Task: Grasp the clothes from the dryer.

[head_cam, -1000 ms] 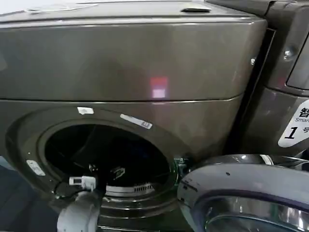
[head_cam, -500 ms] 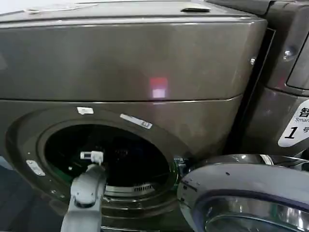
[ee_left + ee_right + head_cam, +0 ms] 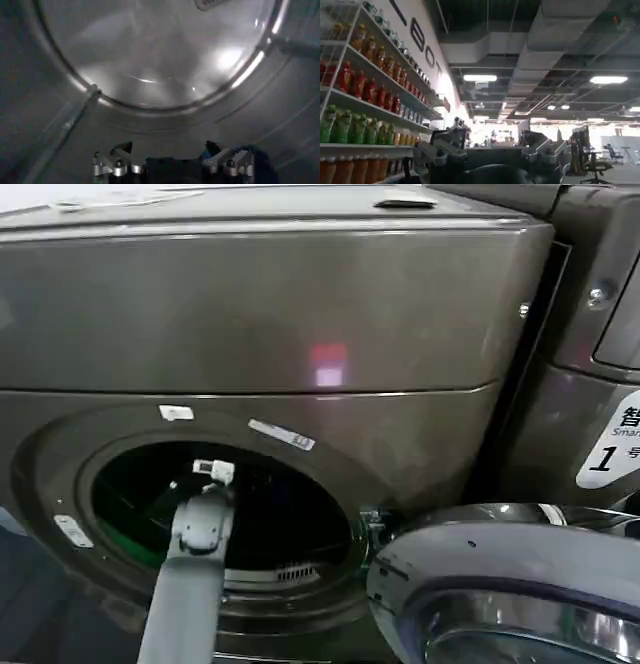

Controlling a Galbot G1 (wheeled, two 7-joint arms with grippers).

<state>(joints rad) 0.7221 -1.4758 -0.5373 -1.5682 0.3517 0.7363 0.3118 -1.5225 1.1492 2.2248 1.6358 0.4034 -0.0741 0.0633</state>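
Left gripper (image 3: 172, 161), carried on a grey jointed arm, is inside the round drum mouth of the large brown-grey metallic front-load dryer (image 3: 270, 314). In the head view the arm rises from below the porthole and passes through the opening, with the wrist and its small white connector block just inside the upper part of the dark drum. In the left wrist view the two metal fingers (image 3: 111, 164) stand spread apart, released, with nothing between them. They face the pale, shiny curved wall of the drum interior, beneath the circular ridge at the drum's back.

Next to one of the fingers in that view lies a small soft patch of dark blue fabric, the clothes (image 3: 260, 160), resting against the drum wall just beside the finger and not between the two. Whether fabric and finger touch cannot be told.

The round chrome-rimmed dryer door (image 3: 510, 584) stands swung open, right of the drum mouth. Small white labels sit on the porthole surround above the opening. A second brown-grey machine bearing a white sticker marked 1 (image 3: 612, 446) stands to the right of the dryer.

Right gripper (image 3: 487, 155) is away from the dryer, raised and facing a room with shelves of coloured bottles (image 3: 357, 85); its fingers stand apart, released and holding nothing.
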